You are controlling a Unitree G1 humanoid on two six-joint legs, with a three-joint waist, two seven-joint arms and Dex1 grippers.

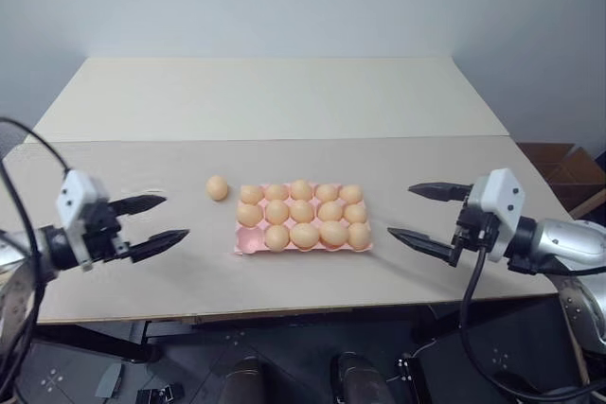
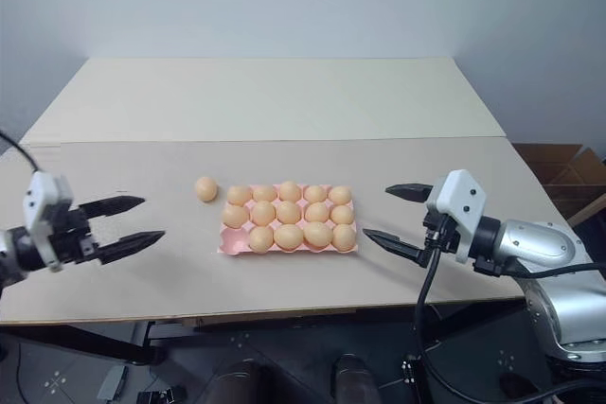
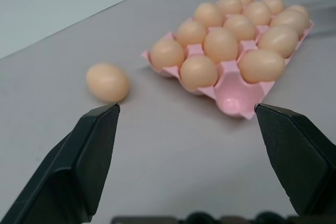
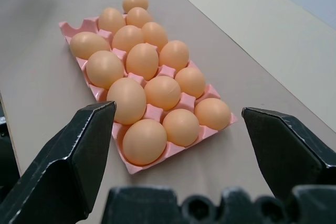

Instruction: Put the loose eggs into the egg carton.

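Note:
One loose egg (image 1: 217, 187) lies on the table just left of the egg carton's far-left corner, apart from it; it is also in the left wrist view (image 3: 107, 82). The pink egg carton (image 1: 248, 241) holds several eggs, and its near-left cup (image 3: 233, 95) is empty. My left gripper (image 1: 176, 217) hovers open and empty to the left of the carton, pointing toward it. On the carton's right side my right gripper (image 1: 400, 211) is open and empty too, aimed along the carton (image 4: 68, 26).
The grey-beige table (image 1: 123, 167) has a lighter board (image 1: 275, 92) across its back half. A brown cardboard box (image 1: 566, 169) sits on the floor past the table's right edge. A pale wall stands behind.

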